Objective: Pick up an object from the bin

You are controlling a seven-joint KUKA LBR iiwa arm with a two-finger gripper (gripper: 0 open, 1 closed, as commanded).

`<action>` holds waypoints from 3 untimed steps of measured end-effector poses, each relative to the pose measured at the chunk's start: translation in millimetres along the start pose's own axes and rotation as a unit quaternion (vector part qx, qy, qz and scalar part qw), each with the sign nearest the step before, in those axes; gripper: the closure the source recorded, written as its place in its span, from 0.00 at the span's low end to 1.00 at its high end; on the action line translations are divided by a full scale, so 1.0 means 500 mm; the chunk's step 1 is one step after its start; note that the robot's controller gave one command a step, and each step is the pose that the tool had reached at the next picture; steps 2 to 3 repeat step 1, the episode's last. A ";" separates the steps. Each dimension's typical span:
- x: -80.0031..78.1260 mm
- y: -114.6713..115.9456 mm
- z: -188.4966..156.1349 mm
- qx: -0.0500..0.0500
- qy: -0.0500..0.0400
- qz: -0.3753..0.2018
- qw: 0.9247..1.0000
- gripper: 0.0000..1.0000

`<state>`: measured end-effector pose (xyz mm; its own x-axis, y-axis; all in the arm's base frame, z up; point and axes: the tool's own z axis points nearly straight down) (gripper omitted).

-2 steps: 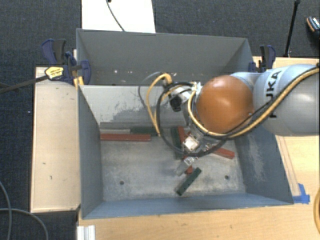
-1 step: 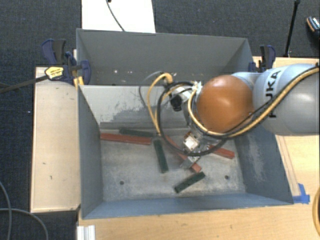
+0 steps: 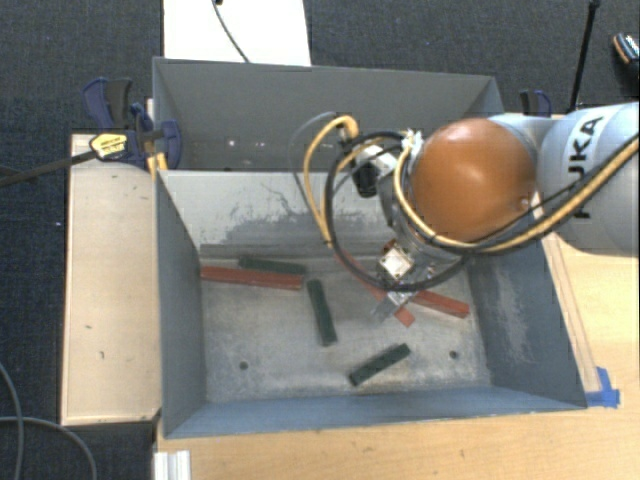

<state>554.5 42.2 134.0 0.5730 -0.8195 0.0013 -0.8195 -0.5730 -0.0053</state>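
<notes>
three dark green bars, back-left green bar, middle green bar, front green bar, two red bars, left red bar, right red bar, one small red piece beside it, can't tell if separate, one grey bin

Bare floor is left at the front-left of the bin and in its front-right corner. The middle is barred by a green stick — a second green stick lies before it. The right rear is overhung by the arm.
</notes>
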 end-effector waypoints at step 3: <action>0.000 -0.004 -0.112 0.000 0.000 0.003 1.000 1.00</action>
